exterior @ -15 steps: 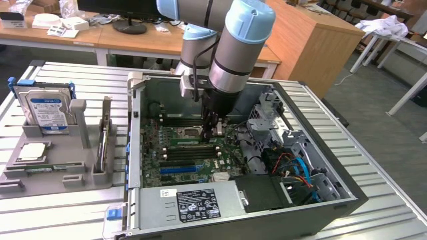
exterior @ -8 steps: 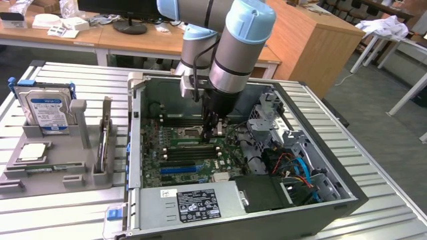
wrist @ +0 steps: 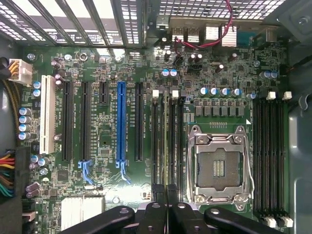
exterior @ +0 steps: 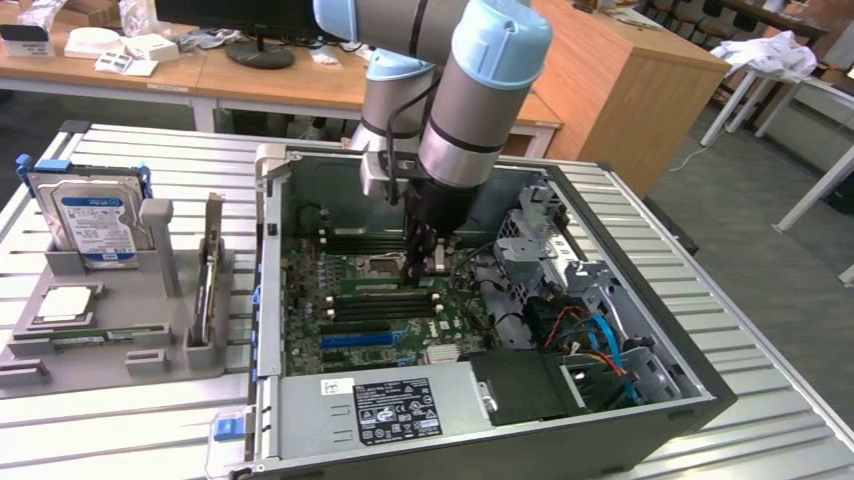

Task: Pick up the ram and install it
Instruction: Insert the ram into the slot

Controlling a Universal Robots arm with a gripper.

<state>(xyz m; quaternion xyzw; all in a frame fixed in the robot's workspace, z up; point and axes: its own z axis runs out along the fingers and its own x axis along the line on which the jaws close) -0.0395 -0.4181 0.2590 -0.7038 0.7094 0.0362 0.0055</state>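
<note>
The fingers [wrist: 155, 217] of the gripper [wrist: 167, 207] are closed on the ram [wrist: 167, 146], a thin stick seen edge-on. It runs along the black memory slots [wrist: 157, 141], just beside the empty CPU socket [wrist: 220, 168]. In the centre of the exterior view, the robot arm [exterior: 467, 110] points down into the open computer case [exterior: 667, 400], over the green motherboard [exterior: 447, 318].

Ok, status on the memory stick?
Gripper shut on ram, down inside the case. It's edge-on, lined up at the memory slots beside the processor socket. Nothing blocking seen.
</note>
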